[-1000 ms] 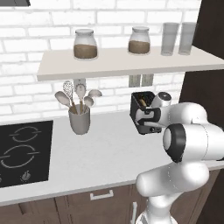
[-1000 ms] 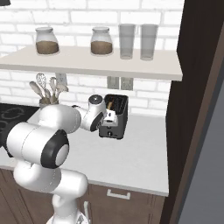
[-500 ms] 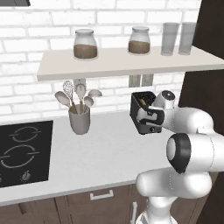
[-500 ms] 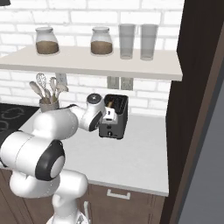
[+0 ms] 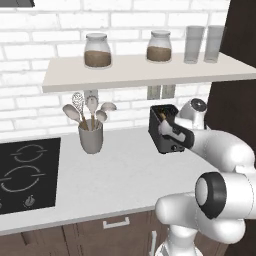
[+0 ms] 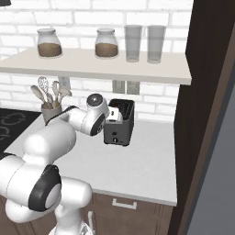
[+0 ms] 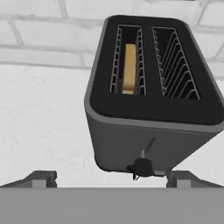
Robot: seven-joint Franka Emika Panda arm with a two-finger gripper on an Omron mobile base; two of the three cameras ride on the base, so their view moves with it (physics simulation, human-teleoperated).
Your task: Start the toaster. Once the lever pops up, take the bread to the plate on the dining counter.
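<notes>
My end effector hovered unclenched and grasping nothing, its two tips spread wide to either side of the toaster's end face, so that the small lever knob lay between them, already pressed down. The toaster stood just beyond on the pale surface, its end turned toward me; this kept the lever within reach of a straight approach. The bread sat sunk in the left slot, upright between the wire guides, where heating required it; the right slot was bare. Farthest back, the brick wall backed the toaster. Judged stage: lever already depressed.
</notes>
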